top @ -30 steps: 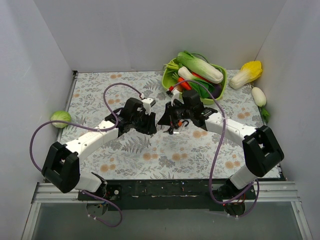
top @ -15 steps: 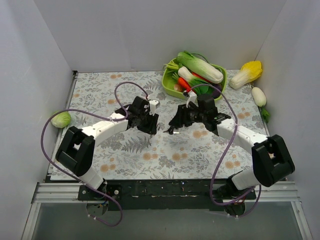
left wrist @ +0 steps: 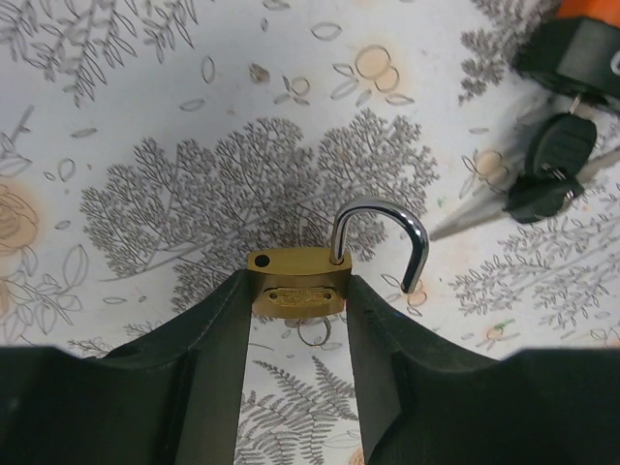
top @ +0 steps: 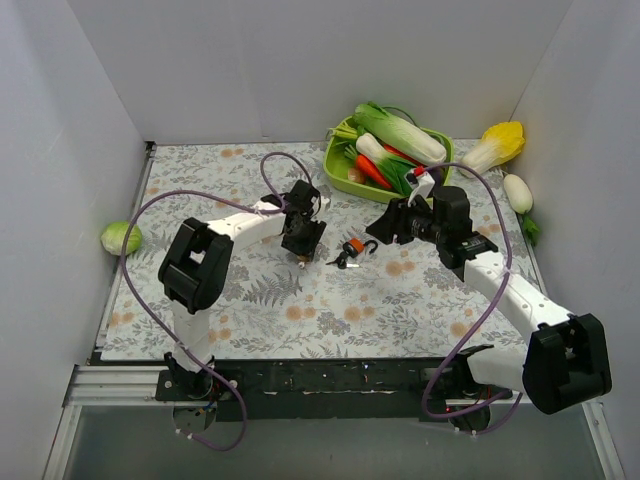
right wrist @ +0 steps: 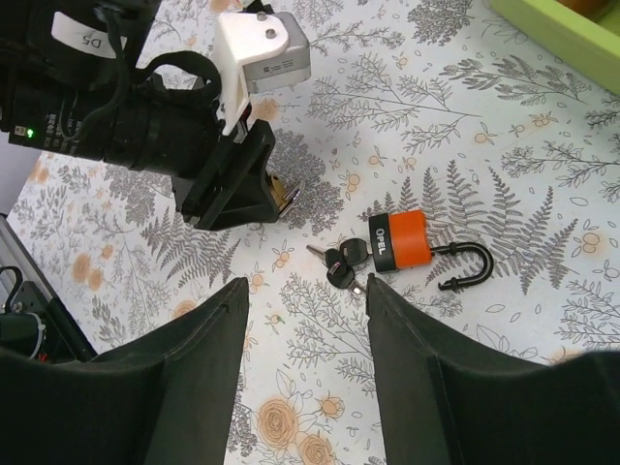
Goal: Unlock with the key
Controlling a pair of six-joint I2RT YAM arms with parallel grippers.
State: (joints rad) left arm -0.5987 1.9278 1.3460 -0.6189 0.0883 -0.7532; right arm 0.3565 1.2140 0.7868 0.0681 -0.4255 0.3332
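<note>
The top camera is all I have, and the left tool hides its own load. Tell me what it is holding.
Observer: In the left wrist view, the left tool is shut on a brass padlock, gripping the sides of its body.
Operator: Report its shackle.
Observer: The shackle is open: one leg sits in the body and the other end hangs free beside it.
Operator: Give me the key's spot.
Observer: In the right wrist view, the black-headed keys lie flat on the table. They rest against the orange padlock, at the end away from its own shackle.
</note>
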